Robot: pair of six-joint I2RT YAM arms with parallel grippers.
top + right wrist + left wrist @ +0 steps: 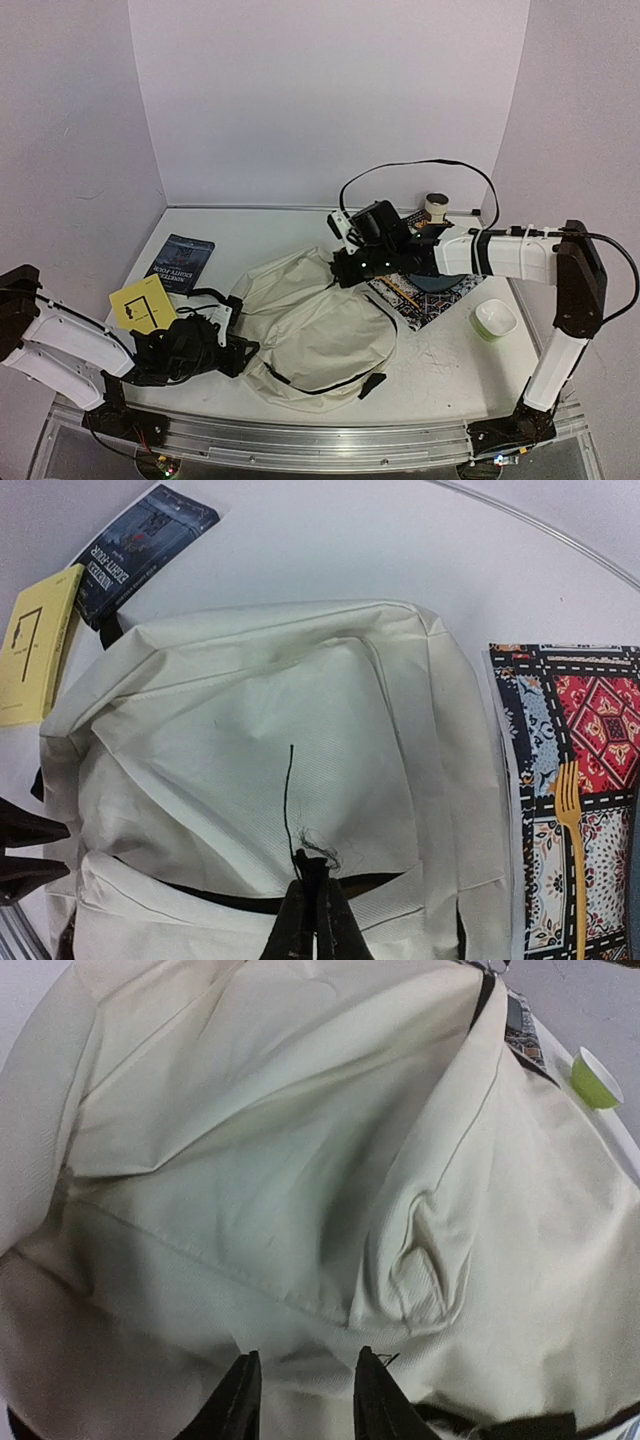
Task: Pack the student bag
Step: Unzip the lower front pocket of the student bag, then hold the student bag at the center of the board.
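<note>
The student bag (pixel 310 330) is a cream fabric backpack lying flat in the middle of the table. My right gripper (pixel 315 878) is shut on a frayed black pull tab (pixel 318 858) at the bag's dark zipper opening, near its far end (pixel 340 268). At the bag's near left edge, my left gripper (pixel 243 350) stands with its jaws apart. In the left wrist view its fingertips (pixel 245 1375) hover just over creased cream fabric (pixel 300 1140), with nothing pinched between them. The left fingers (pixel 25 850) also show at the left edge of the right wrist view.
A dark blue book (pixel 180 262) and a yellow book (pixel 143 303) lie left of the bag. A colourful patterned mat (pixel 420 292) lies under the right arm, with a green bowl (pixel 494 319) to its right. A small cup (pixel 436 207) stands at the back end of the mat.
</note>
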